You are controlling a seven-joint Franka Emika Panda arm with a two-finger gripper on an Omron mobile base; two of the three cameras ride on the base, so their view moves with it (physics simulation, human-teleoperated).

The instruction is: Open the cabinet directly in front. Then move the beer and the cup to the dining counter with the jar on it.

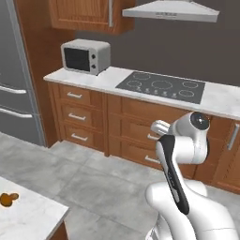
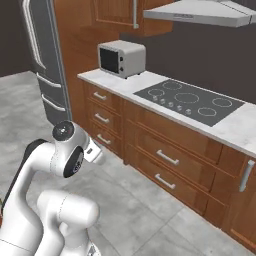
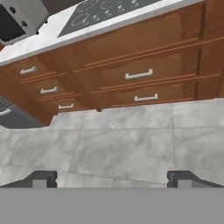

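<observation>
The reddish-brown wall cabinet (image 1: 82, 14) hangs high at the left of the range hood, its door shut and its grey bar handle (image 1: 110, 13) vertical; it also shows in the right base view (image 2: 112, 11). My arm is folded low over the floor, well below the cabinet. My gripper (image 3: 113, 180) is open, its fingertips (image 3: 43, 179) far apart with nothing between them, and it faces the low drawers and floor. A corner of the white marble dining counter (image 1: 33, 218) sits at lower left. The beer, the cup and the jar are out of view.
A marble worktop (image 1: 108, 77) carries a microwave (image 1: 85, 56) and a black cooktop (image 1: 161, 86), with wooden drawer units (image 3: 140, 74) below. A steel fridge (image 1: 14, 89) stands at left. A small brown item (image 1: 8, 199) lies on the dining counter corner. Grey tiled floor (image 1: 93, 173) lies between.
</observation>
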